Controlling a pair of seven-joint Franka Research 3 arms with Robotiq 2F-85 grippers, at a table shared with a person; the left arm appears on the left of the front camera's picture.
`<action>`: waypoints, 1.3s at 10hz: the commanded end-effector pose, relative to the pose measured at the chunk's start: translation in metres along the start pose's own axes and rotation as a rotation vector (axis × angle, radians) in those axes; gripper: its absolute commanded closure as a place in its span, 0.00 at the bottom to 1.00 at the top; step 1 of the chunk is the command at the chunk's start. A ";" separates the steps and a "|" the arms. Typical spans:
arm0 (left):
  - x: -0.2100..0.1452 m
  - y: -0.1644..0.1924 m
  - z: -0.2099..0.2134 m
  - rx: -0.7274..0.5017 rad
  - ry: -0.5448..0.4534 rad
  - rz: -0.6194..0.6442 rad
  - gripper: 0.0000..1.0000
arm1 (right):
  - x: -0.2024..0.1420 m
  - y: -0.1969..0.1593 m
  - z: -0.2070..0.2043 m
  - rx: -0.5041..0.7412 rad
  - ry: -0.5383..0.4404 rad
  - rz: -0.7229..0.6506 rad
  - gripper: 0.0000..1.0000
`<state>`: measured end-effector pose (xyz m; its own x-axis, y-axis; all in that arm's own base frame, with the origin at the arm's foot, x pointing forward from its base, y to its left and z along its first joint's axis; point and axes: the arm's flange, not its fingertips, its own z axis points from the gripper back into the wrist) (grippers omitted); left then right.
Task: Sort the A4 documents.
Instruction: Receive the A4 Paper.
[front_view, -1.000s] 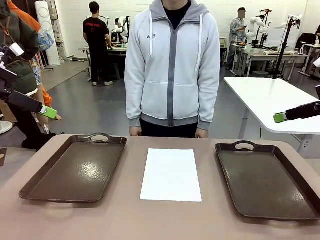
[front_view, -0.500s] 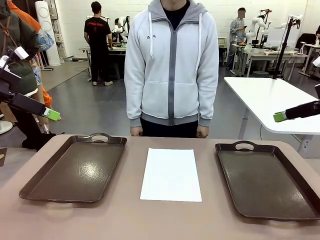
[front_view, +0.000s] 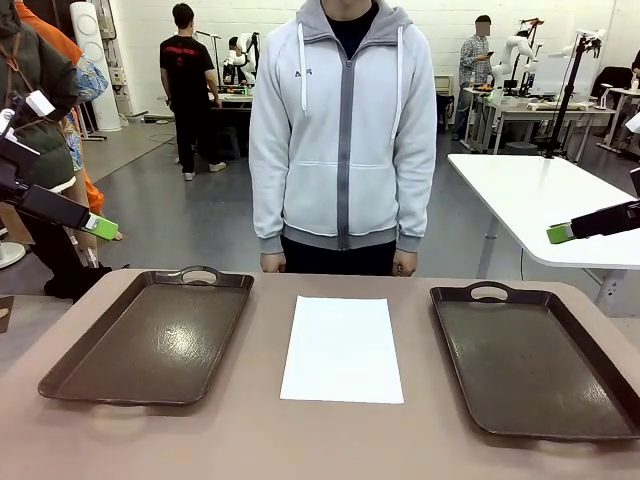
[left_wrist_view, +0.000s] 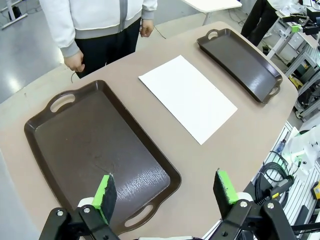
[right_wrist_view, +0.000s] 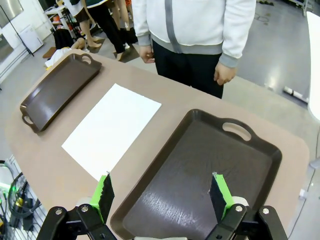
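Observation:
The A4 documents (front_view: 342, 348) show as one white rectangle lying flat on the table's middle, between two brown trays. In the left wrist view the paper (left_wrist_view: 187, 97) lies beyond the near tray, and in the right wrist view the paper (right_wrist_view: 112, 127) lies left of the near tray. My left gripper (front_view: 98, 226) hangs in the air over the table's left side, and it is open (left_wrist_view: 165, 190) above the left tray's near end. Off to the right, my right gripper (front_view: 562, 234) is also raised. It stands open (right_wrist_view: 161, 195) over the right tray, with nothing held.
A dark brown handled tray (front_view: 150, 335) lies left of the paper and another tray (front_view: 530, 355) lies right of it. A person in a grey hooded jacket (front_view: 342, 130) stands at the far edge, hands hanging by the table edge. A white table (front_view: 550, 200) stands behind on the right.
The left gripper has drifted very slightly. The paper, trays and right gripper stay where they were.

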<state>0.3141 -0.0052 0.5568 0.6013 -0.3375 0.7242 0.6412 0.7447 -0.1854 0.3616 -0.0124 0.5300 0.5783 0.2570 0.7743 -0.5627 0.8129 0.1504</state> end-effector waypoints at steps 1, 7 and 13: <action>0.000 -0.001 0.001 -0.005 -0.003 -0.010 0.00 | -0.002 0.000 -0.001 0.005 0.000 -0.001 0.00; 0.000 -0.001 0.001 -0.005 -0.003 -0.010 0.00 | -0.002 0.000 -0.001 0.005 0.000 -0.001 0.00; 0.000 -0.001 0.001 -0.005 -0.003 -0.010 0.00 | -0.002 0.000 -0.001 0.005 0.000 -0.001 0.00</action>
<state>0.3140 -0.0054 0.5569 0.6011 -0.3384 0.7240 0.6412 0.7450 -0.1842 0.3615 -0.0124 0.5300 0.5783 0.2570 0.7743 -0.5627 0.8129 0.1504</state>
